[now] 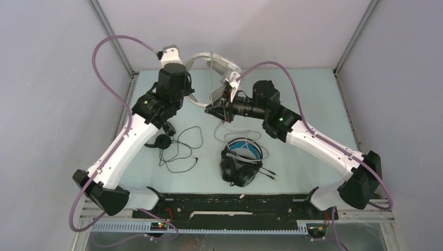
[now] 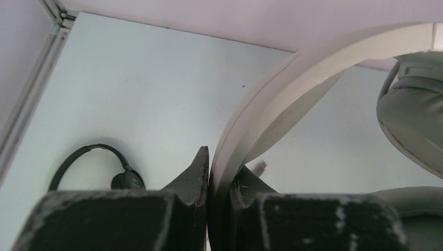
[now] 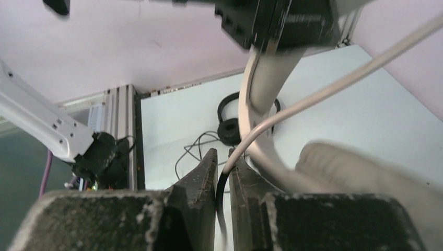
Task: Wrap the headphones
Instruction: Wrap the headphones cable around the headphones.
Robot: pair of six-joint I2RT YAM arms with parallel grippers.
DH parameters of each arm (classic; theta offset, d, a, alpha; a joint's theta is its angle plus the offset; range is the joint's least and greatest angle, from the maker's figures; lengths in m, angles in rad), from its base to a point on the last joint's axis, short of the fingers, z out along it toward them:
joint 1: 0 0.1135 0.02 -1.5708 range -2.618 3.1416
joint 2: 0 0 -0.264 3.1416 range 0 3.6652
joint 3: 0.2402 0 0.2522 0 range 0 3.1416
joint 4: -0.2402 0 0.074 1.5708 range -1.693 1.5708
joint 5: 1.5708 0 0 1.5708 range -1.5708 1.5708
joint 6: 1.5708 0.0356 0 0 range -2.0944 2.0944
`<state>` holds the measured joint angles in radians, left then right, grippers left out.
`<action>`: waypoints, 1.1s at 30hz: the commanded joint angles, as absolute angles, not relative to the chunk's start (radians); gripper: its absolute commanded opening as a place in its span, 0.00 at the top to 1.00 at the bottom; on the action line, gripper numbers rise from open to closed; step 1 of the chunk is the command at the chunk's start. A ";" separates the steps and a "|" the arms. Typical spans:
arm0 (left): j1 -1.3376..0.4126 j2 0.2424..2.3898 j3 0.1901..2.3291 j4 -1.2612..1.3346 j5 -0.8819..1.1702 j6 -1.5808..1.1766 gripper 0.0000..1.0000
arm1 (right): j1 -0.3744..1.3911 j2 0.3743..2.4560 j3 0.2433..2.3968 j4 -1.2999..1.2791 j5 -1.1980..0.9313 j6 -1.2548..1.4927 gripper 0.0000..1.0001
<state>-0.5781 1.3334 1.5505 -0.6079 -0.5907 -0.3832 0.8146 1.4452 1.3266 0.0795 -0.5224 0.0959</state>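
The white-grey headphones [image 1: 217,61] hang in the air at the back of the table. My left gripper [image 1: 187,94] is shut on their headband [image 2: 292,89], which runs up between the jaws; one ear cup [image 2: 412,120] hangs at the right. My right gripper [image 1: 215,109] is opening on their pale cord [image 3: 334,86], which passes between its fingertips [image 3: 237,162] beside the headband [image 3: 261,94]. The bulky black pair [image 1: 240,163] lies on the table in the near middle. The small thin black pair [image 1: 163,141] lies left of it with its cord [image 1: 183,151] spread loose.
Pale cord loops [image 1: 244,138] lie over the far side of the bulky black pair. The enclosure's walls and corner posts [image 1: 112,36] stand close behind both arms. A black rail [image 1: 235,206] runs along the near edge between the arm bases.
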 commanded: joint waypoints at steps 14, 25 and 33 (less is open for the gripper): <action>-0.516 1.202 1.592 -0.462 -0.420 -0.625 1.00 | 0.844 1.290 1.070 0.209 -0.535 -0.045 0.80; -0.482 1.167 1.578 -0.456 -0.305 -0.689 1.00 | 0.816 1.245 0.909 0.289 -0.606 -0.109 0.72; -0.441 1.145 1.591 -0.454 -0.171 -0.726 1.00 | 0.739 1.252 0.846 0.311 -0.685 -0.114 0.75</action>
